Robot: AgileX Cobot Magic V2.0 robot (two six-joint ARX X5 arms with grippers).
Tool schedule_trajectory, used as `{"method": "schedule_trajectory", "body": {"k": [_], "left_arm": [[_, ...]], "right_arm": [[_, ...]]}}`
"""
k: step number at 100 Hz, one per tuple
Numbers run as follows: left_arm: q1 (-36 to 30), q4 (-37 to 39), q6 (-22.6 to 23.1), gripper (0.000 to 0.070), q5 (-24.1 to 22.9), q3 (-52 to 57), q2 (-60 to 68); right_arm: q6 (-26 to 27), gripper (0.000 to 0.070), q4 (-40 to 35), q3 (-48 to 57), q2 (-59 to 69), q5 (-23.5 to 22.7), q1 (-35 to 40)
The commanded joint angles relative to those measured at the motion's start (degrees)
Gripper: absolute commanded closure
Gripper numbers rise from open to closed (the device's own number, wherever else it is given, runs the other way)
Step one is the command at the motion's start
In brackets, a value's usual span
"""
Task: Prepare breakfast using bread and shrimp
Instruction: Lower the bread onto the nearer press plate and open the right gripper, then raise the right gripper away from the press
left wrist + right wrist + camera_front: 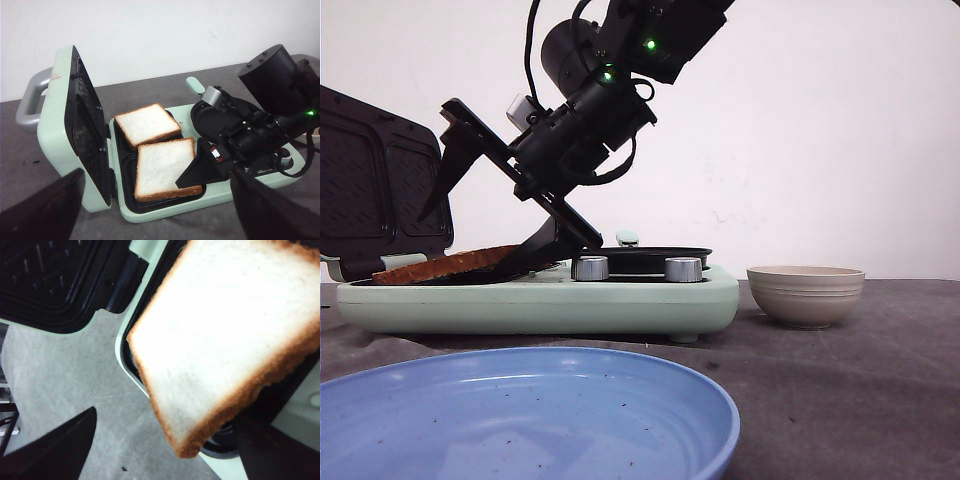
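Observation:
Two slices of bread lie side by side in the open mint-green sandwich maker (150, 214): a far slice (147, 123) and a near slice (162, 167). My right gripper (465, 243) is open. Its lower finger (200, 172) rests on the near slice's corner, and its upper finger (448, 160) stands high above. In the front view that slice (440, 265) shows edge-on. In the right wrist view it (225, 335) fills the frame between the spread fingers, tilted, one corner over the maker's rim. My left gripper (157, 172) is open and empty, hovering before the maker. No shrimp is in view.
The maker's lid (370, 180) stands upright at the left. Its right half holds a round black pan (660, 255) behind two silver knobs (590, 268). A blue plate (520, 415) sits in front. A beige bowl (805, 295) stands at the right.

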Motion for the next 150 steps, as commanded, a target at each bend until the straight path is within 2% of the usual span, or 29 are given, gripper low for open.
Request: {"method": "schedule_trajectory", "body": {"k": [1,22,52,60,79,91,124,150], "left_arm": [[-0.09,0.31,0.22,0.0195,-0.15,0.55,0.11],[-0.09,0.31,0.22,0.0195,-0.15,0.55,0.11],[-0.09,0.33,0.22,0.0195,-0.17,0.55,0.11],[-0.09,0.33,0.22,0.0195,-0.15,0.55,0.11],[-0.09,0.31,0.15,0.0195,-0.17,0.55,0.11],[-0.09,0.31,0.15,0.0195,-0.17,0.55,0.11],[-0.09,0.28,0.09,0.0195,-0.37,0.55,0.37],[-0.09,0.28,0.09,0.0195,-0.37,0.55,0.37]], "right_arm": [[-2.36,0.0156,-0.52,1.27,1.22,1.53,0.11],[-2.71,0.0156,-1.22,1.46,0.7,1.64,-0.44],[-6.08,0.0156,-5.49,2.51,-1.29,2.01,-1.84],[-7.54,0.0157,-6.4,2.51,-2.62,2.54,-2.16],[-13.84,0.0157,-9.66,2.51,-7.02,7.74,-3.06],[-17.49,0.0159,-11.13,2.51,-10.25,9.2,-4.22],[-23.34,0.016,-16.52,2.51,-17.27,9.16,-8.85],[-26.34,0.0162,-20.02,1.84,-22.1,11.26,-12.9]]}}
